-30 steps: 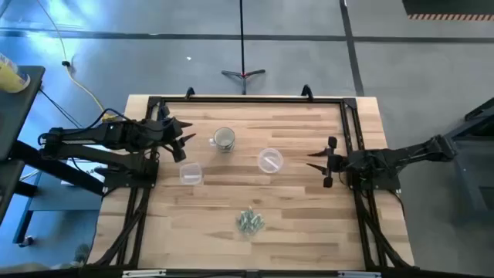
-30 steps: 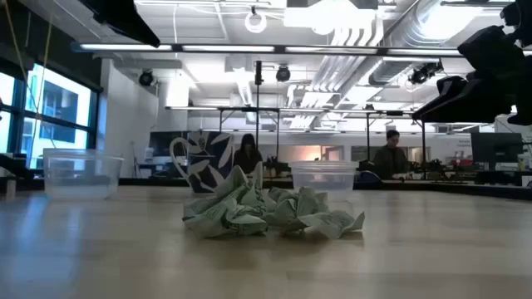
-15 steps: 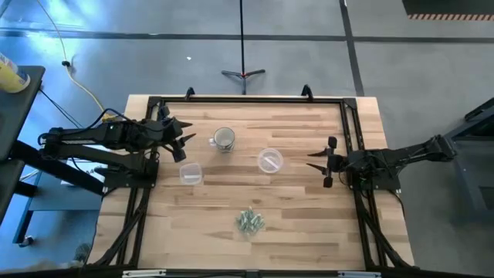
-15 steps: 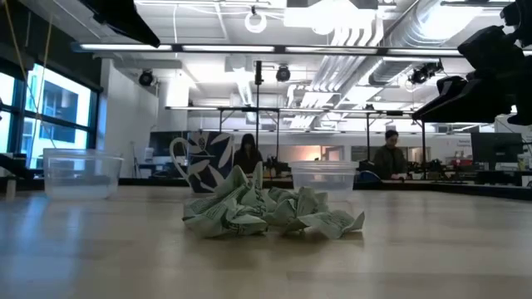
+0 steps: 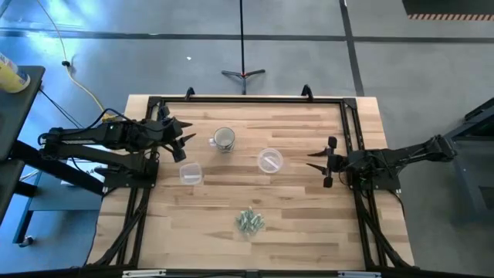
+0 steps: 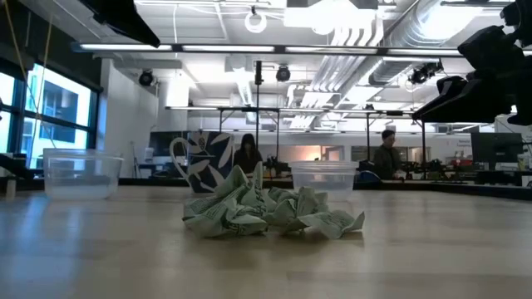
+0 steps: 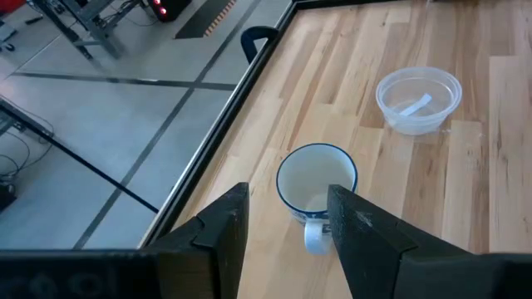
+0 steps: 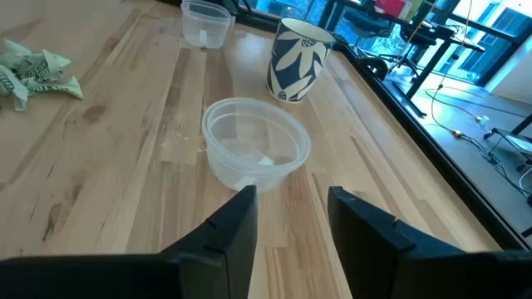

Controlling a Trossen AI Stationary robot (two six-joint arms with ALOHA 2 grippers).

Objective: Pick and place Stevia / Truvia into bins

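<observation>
A small heap of crumpled pale green sachets (image 5: 249,222) lies near the table's near edge, also in the low view (image 6: 270,213) and the right wrist view (image 8: 33,71). The round tub (image 5: 270,161) (image 8: 255,150) stands mid-table with a flat white strip in it. The squarish tub (image 5: 191,174) stands to its left. My left gripper (image 5: 182,140) (image 7: 283,218) hovers open at the table's left side, next to the mug. My right gripper (image 5: 325,164) (image 8: 291,218) hovers open at the right side, pointing at the round tub.
A white mug with a blue leaf pattern (image 5: 223,139) (image 7: 315,184) stands at the far left of centre, right in front of my left gripper. A black frame (image 5: 247,99) runs around the table top. People sit in the room beyond (image 6: 248,155).
</observation>
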